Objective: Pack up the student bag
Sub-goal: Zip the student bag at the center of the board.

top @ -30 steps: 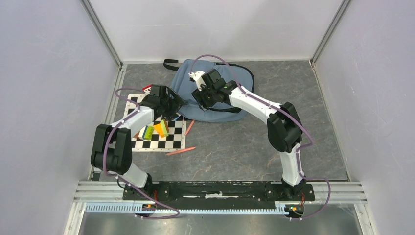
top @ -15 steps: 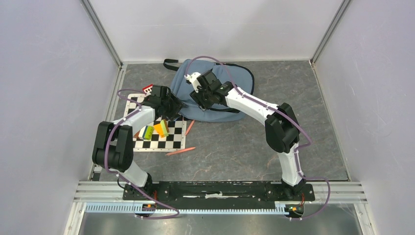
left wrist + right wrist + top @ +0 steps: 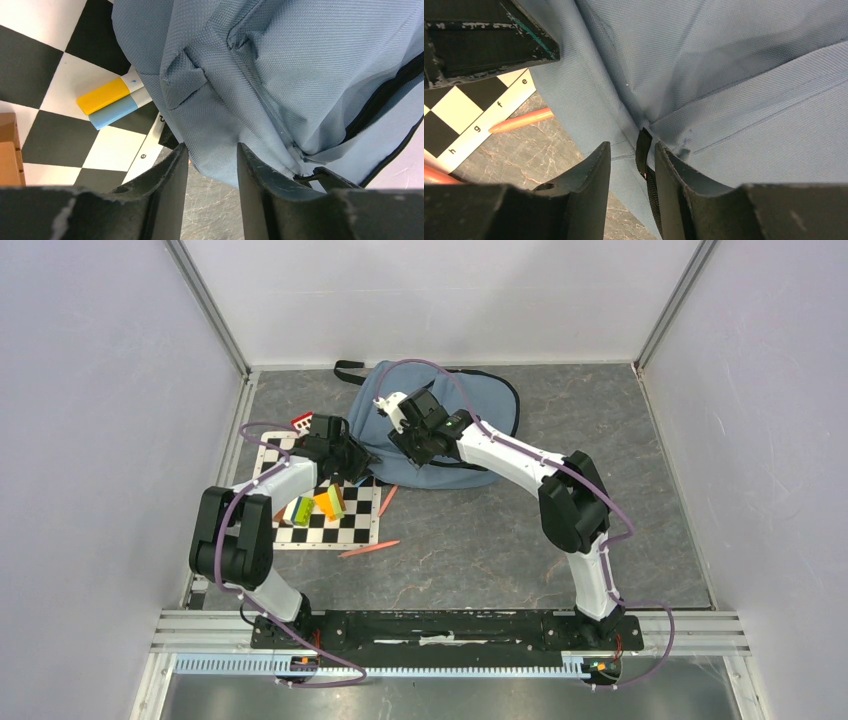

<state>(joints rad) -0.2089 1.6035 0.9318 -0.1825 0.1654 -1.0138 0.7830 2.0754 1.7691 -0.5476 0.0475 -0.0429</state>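
The bag (image 3: 495,405) lies at 12 o'clock on the table (image 3: 480,540); its contents are hidden. The left gripper (image 3: 210,150), at the bag's 8 o'clock, stands half open astride its fabric edge; whether it clamps cannot be told. The right gripper (image 3: 632,146), half open, straddles a black strap (image 3: 643,150) without clamping it. The chessboard (image 3: 325,520) lies farther out at 8 o'clock.

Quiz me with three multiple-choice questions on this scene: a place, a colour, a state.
1. The chessboard lies on which side of the student bag? A left arm's; B right arm's; C on top.
2. The two markers by the bag are: A red, green; B yellow, light blue; C both black.
3. The right gripper's fingers are: A shut on a spoon; B apart around a black strap tab; C high above the bag.
Answers: A, seen from above; B, left wrist view; B, tab shows in the gap.
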